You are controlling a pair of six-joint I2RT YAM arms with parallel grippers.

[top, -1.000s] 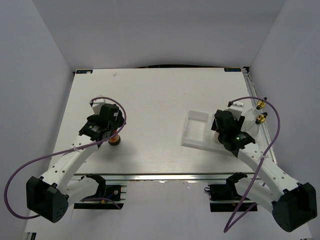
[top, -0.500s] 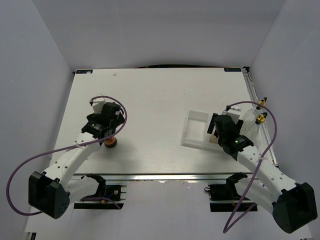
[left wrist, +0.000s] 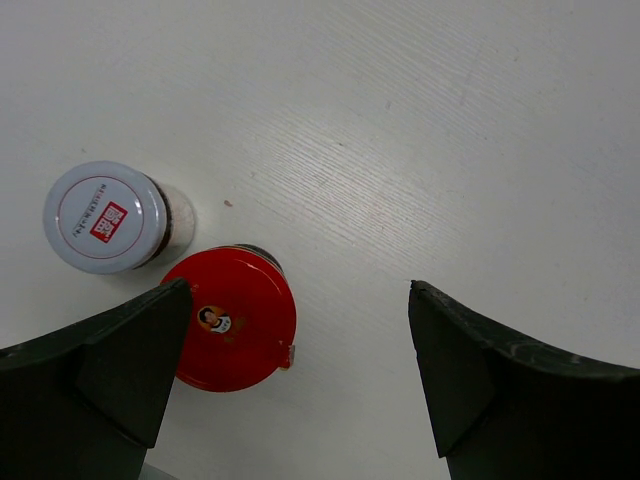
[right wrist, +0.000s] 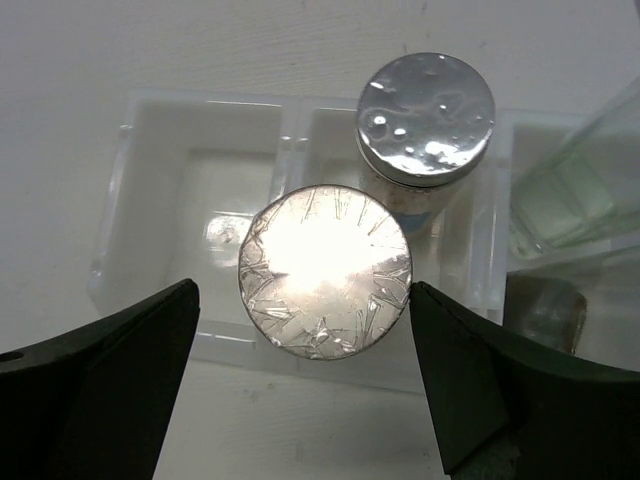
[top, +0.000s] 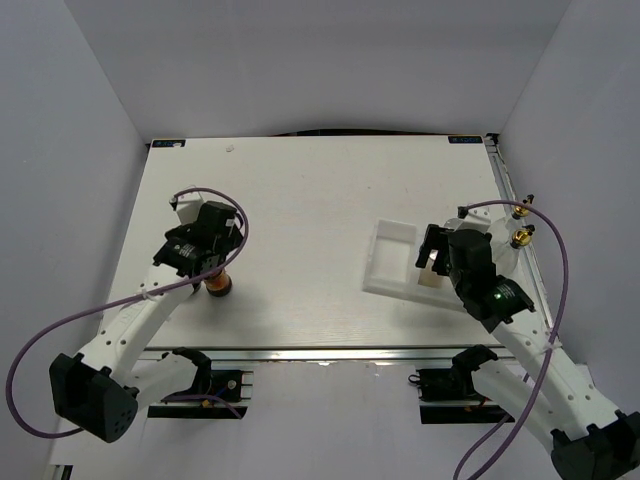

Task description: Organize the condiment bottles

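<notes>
In the left wrist view my left gripper [left wrist: 305,300] is open above the table. The red-lidded brown jar [left wrist: 228,332] stands just inside its left finger [left wrist: 130,370], and the tiny grey-lidded jar [left wrist: 105,216] stands beside it, further left. From above, the red-lidded jar [top: 220,287] shows just below my left gripper [top: 213,245]. My right gripper [right wrist: 303,290] is open around one silver-lidded shaker [right wrist: 325,270] over the white tray [right wrist: 170,190]. The second shaker [right wrist: 427,118] stands behind it in the tray. Two gold-stoppered glass bottles [top: 518,210] [top: 518,238] stand right of my right gripper [top: 432,262].
The white compartmented tray [top: 390,250] lies right of centre; its left compartment holds nothing. The glass bottles [right wrist: 570,190] stand in the tray's right compartment. The table's right edge [top: 520,250] runs just past the bottles.
My left gripper has barely moved and is still over the red-lidded jar, which shows just below it. My right arm has risen above the tray with the gripper still over the shakers.
</notes>
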